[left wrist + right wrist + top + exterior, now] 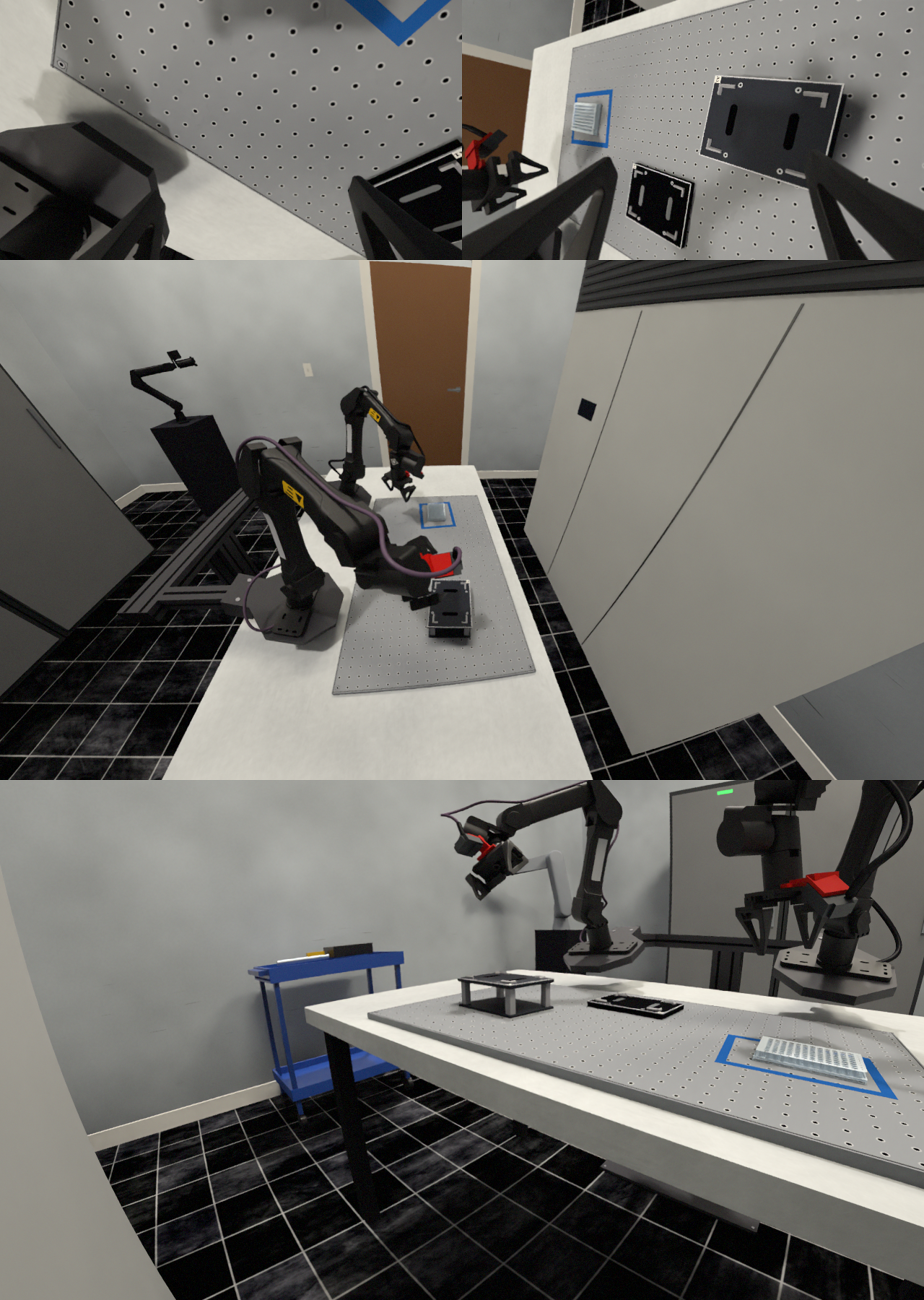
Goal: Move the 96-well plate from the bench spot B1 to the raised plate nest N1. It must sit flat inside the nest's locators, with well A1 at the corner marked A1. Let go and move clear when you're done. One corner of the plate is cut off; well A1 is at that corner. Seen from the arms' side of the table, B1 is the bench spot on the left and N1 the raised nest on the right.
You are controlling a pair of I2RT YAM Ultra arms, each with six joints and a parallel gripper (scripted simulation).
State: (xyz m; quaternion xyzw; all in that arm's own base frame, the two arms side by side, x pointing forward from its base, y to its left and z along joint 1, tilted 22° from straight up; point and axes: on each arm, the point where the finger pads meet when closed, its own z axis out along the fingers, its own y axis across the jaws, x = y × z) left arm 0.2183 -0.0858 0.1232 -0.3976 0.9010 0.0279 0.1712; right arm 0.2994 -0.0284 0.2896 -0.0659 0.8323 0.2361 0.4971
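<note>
The clear 96-well plate (437,512) (804,1064) lies flat inside the blue-taped spot B1 on the grey perforated board; it also shows in the right wrist view (586,118). I cannot make out its cut corner. The raised black nest N1 (450,606) stands empty on short posts (504,981), with white corner locators (772,126). My left gripper (778,932) is open and empty, hovering above the table's arm-side edge near B1, apart from the plate. My right gripper (481,886) is open and empty, high above the board near N1.
A second, flat black nest plate (634,1004) lies on the board between B1 and N1, and also shows in the left wrist view (426,195). A blue cart (329,973) stands by the wall off the table's end. Both arm bases stand along one long side.
</note>
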